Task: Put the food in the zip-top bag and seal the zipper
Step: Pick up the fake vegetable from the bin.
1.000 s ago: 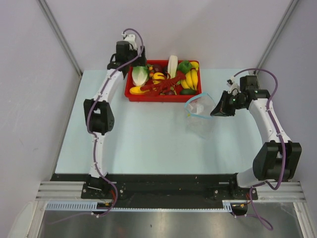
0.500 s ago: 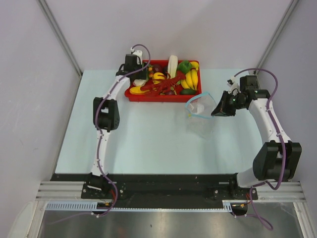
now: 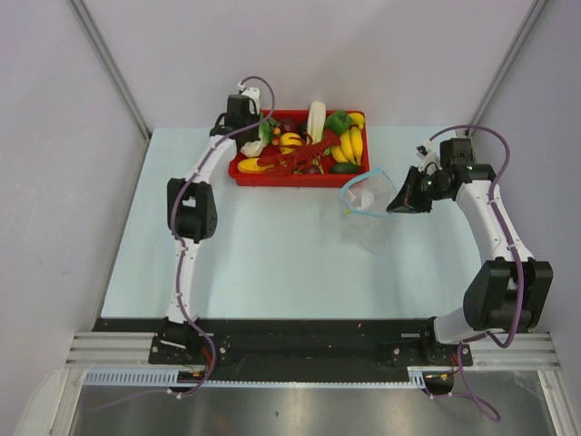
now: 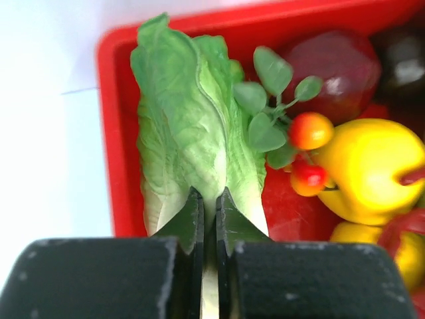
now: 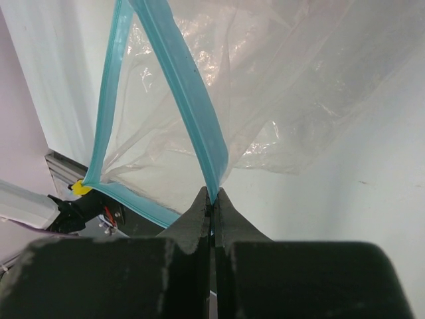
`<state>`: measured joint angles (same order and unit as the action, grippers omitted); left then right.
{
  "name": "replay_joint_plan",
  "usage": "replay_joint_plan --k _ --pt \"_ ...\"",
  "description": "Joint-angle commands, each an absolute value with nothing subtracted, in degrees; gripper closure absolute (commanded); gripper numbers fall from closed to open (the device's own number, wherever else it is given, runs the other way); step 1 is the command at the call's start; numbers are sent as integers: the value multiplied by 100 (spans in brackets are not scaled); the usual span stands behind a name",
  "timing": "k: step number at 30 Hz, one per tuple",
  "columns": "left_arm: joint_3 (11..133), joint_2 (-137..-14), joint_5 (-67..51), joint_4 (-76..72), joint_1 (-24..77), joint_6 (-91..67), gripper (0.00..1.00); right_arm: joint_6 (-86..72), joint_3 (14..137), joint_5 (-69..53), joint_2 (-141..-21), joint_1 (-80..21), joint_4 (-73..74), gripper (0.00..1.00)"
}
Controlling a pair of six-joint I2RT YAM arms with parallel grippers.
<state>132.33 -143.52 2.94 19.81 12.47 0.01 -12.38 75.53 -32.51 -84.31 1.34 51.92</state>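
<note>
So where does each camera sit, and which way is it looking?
Top external: fixed above and behind the robot, looking down on table, red tray and bag; both arms show.
Left wrist: on the left arm, looking along the left fingers, shut on the cabbage.
Right wrist: on the right arm, looking along the right fingers, shut on the bag's zipper.
Shared: top and left see the tray; top and right, the bag.

Robotics laboratory test cell. A pale table (image 3: 272, 263) stands between plain grey panels (image 3: 54, 182) and metal struts (image 3: 107, 62). A cabled left arm (image 3: 186, 211) and right arm (image 3: 495, 227) are bolted to an aluminium rail (image 3: 109, 349) at its near edge. The props are toys: a plastic cabbage (image 4: 186, 126) in a red tray (image 3: 290, 180).
</note>
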Motion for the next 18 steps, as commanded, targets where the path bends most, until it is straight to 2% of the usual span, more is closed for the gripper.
replay_joint_plan --k 1,10,14,18 --pt "13184 -13202 484 1617 1213 53 100 -1248 7585 -3542 -8288 123 5098 100" --pt "13035 -12587 212 1433 1204 -342 100 -1731 7585 -4244 -8279 70 4712 100" --pt "12219 -11570 -1445 731 1230 -781 100 -2161 7585 -4771 -8236 18 4395 100" --pt "11226 -10778 -2598 -208 1528 -1133 100 -2557 7585 -5316 -8323 18 4123 100"
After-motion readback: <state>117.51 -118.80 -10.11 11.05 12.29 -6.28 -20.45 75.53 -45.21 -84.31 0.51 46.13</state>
